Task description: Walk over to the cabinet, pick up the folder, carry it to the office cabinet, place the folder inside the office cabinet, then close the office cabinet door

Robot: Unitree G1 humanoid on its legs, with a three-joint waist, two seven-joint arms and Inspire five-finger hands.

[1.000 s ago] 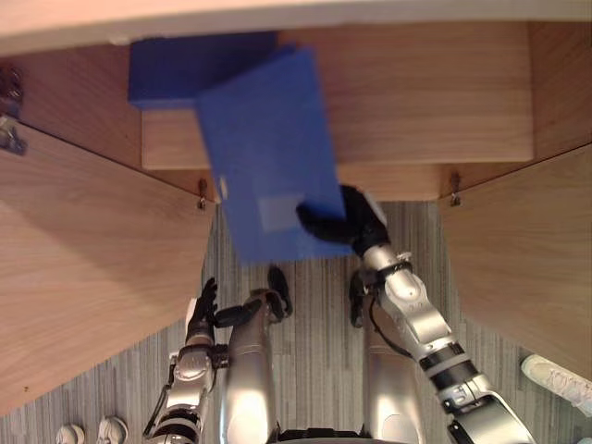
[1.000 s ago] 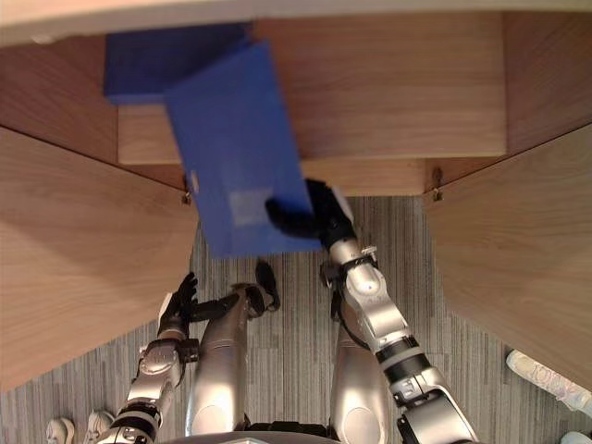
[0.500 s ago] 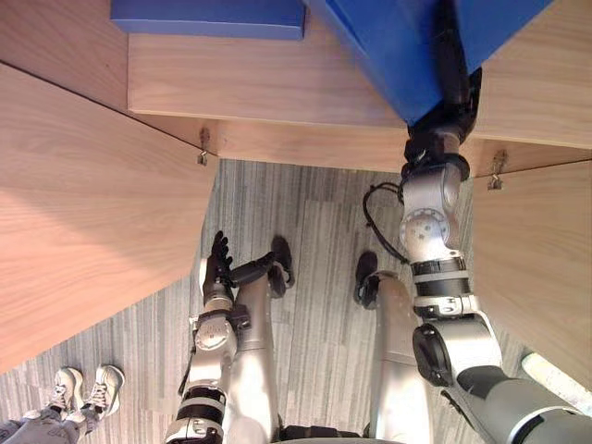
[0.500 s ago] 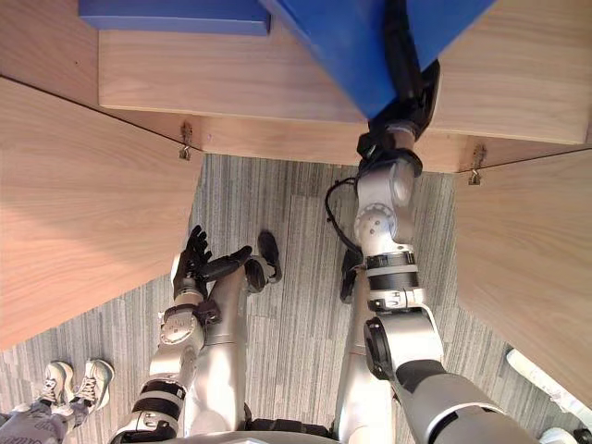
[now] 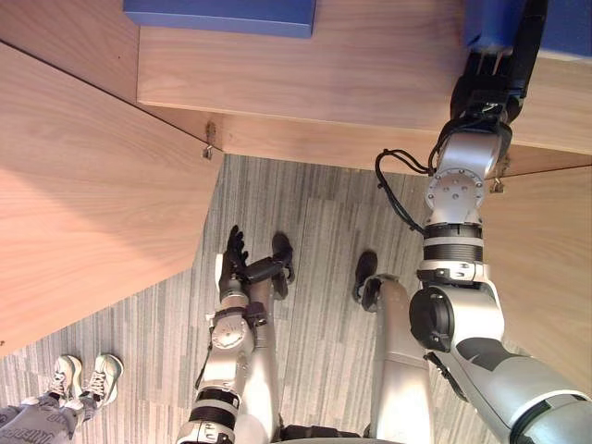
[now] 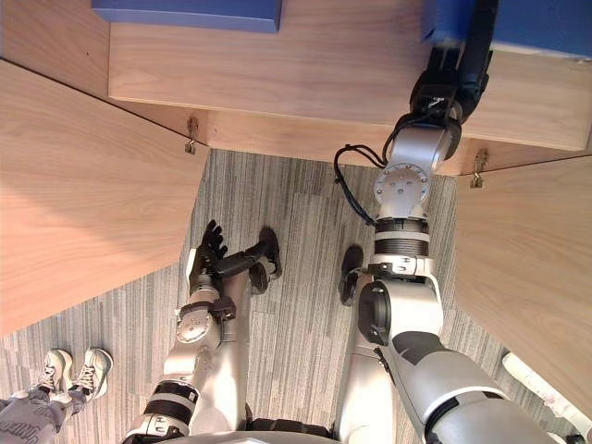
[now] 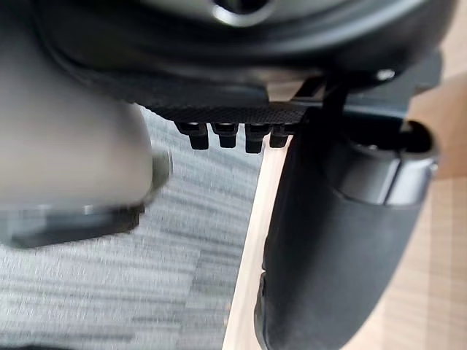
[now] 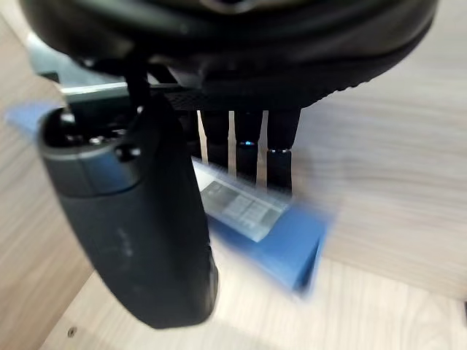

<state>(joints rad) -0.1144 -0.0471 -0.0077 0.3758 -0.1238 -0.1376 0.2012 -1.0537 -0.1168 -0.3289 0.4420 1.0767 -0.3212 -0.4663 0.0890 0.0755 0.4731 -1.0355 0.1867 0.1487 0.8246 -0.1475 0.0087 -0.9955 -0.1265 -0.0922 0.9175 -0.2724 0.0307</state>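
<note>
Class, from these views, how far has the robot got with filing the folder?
Done: folder picked up and brought to the office cabinet shelf. In hand: right hand grips it there; left hand hangs open. Left: release, withdraw, shut the open door.

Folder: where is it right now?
Upper right of the eye views: the folder is gripped by the right hand over the cabinet shelf, far right of a second blue folder lying on it.
</note>
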